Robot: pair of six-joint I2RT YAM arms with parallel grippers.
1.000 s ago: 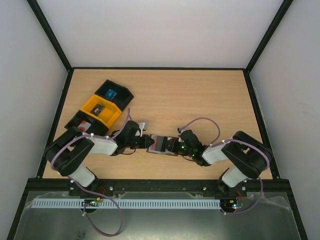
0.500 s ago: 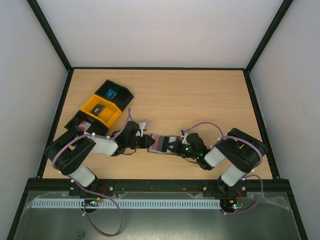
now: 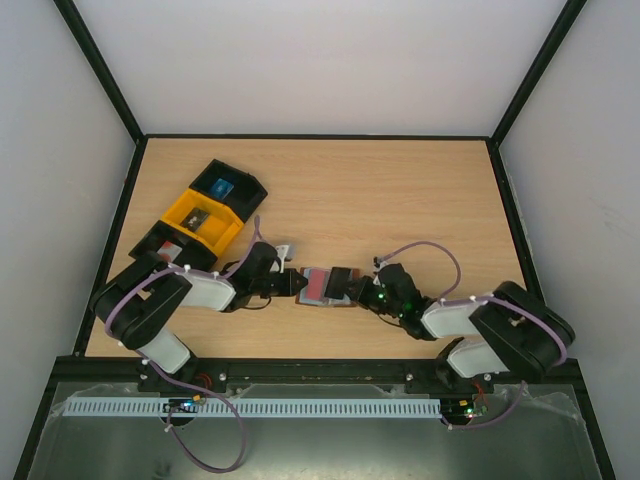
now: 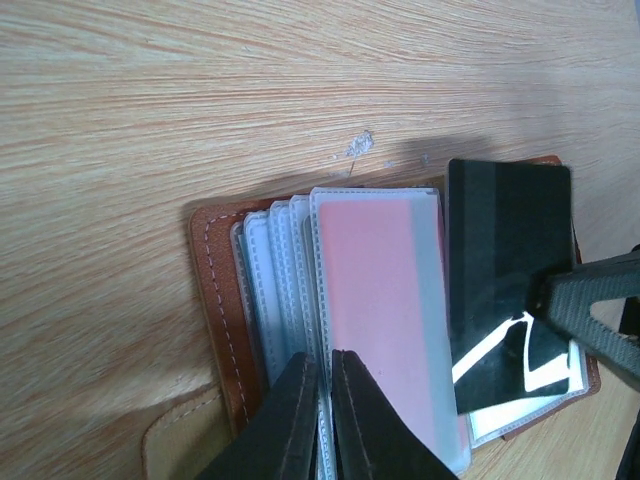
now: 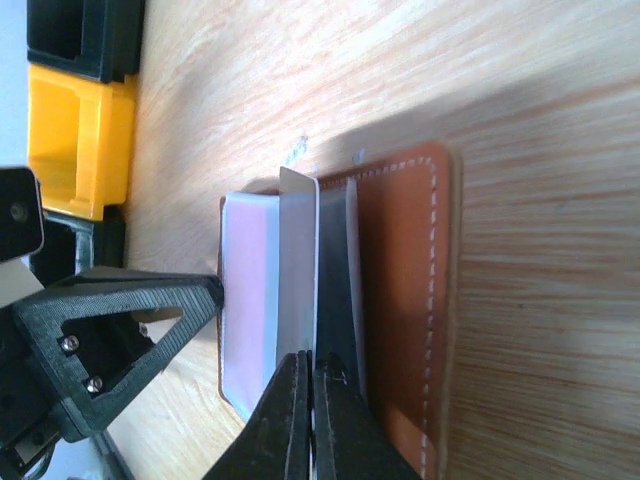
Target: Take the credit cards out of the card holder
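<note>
Tabletop [image 3: 400,190], left claw [image 4: 322,360] clamping card holder [image 4: 215,300], right claw [image 5: 308,360] clamping grey card [image 4: 505,240] — near edge-on from right wrist

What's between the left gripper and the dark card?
The red card, inside a clear sleeve of the card holder, lies between the left gripper and the dark grey card. The left wrist view shows it.
</note>
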